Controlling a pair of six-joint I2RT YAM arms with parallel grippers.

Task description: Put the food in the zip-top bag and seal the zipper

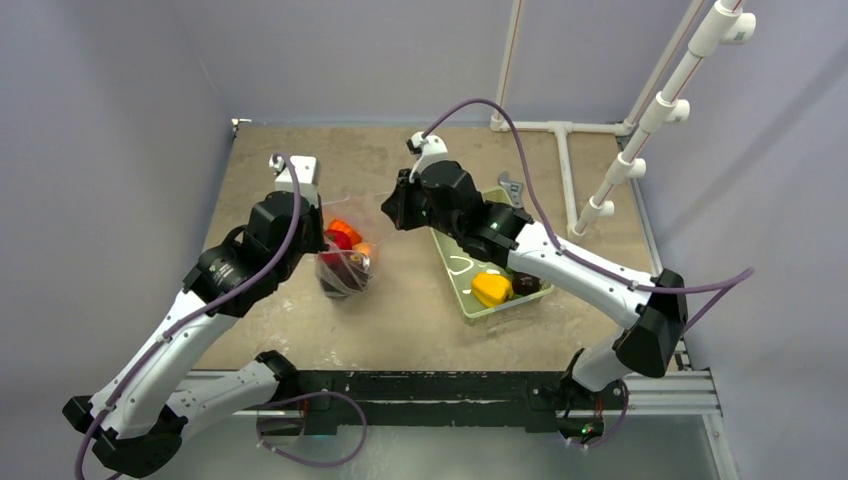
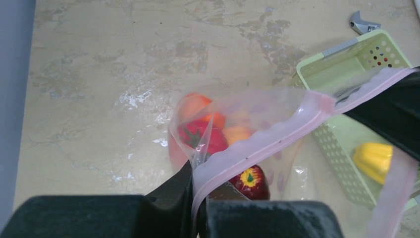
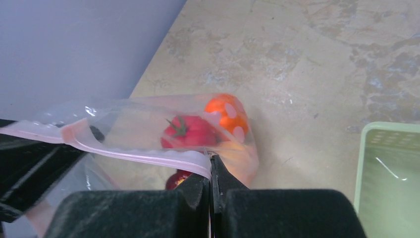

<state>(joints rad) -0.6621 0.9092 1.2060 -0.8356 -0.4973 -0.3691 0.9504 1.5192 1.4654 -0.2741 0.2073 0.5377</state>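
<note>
The clear zip-top bag (image 1: 347, 262) hangs between both grippers over the table's middle. Inside it I see a red tomato (image 3: 190, 132), an orange (image 3: 226, 111) pepper, a peach (image 2: 236, 134) and a dark red fruit (image 2: 251, 181). My left gripper (image 2: 199, 191) is shut on one end of the pale pink zipper (image 2: 267, 141). My right gripper (image 3: 211, 171) is shut on the other end of the zipper (image 3: 143, 156). A yellow pepper (image 1: 491, 288) and a dark plum (image 1: 526, 284) lie in the light green basket (image 1: 455, 272).
The green basket stands right of the bag, under my right arm. A small grey metal tool (image 1: 511, 186) lies behind it. White pipe frames (image 1: 640, 130) stand at the back right. Grey walls close the left and back sides.
</note>
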